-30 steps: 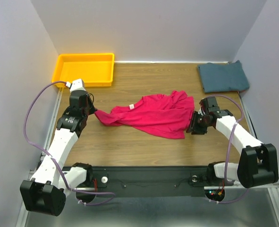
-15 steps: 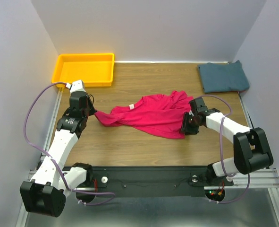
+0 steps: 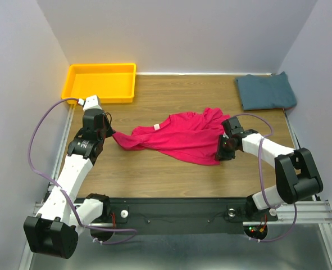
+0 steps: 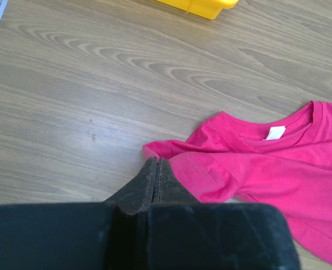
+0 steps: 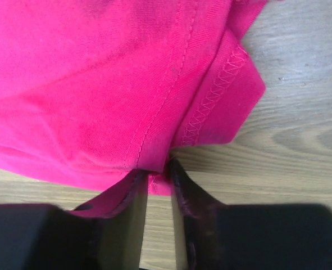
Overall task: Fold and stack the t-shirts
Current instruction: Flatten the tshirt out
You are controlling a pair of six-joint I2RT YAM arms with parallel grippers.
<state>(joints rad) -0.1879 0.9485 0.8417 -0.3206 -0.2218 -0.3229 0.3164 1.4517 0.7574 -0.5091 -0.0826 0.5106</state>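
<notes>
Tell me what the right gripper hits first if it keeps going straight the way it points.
The pink t-shirt: its hem already sits between the right gripper fingers, so it would likely push straight into the bunched cloth.

A yellow plastic tray (image 3: 101, 82) sits at the far left corner of the wooden table (image 3: 171, 169).

So the tray (image 3: 101, 82) sits upper left of the overhead view, at the table's (image 3: 154, 169) far left corner. The folded shirt (image 3: 265, 91) is upper right, well apart from it. The spread-out shirt (image 3: 177, 136) lies mid-frame, between the two grippers: left gripper (image 3: 110, 133) at its left tip, right gripper (image 3: 224, 149) at its lower right edge. The arm bases are along the bottom of the frame.
</notes>
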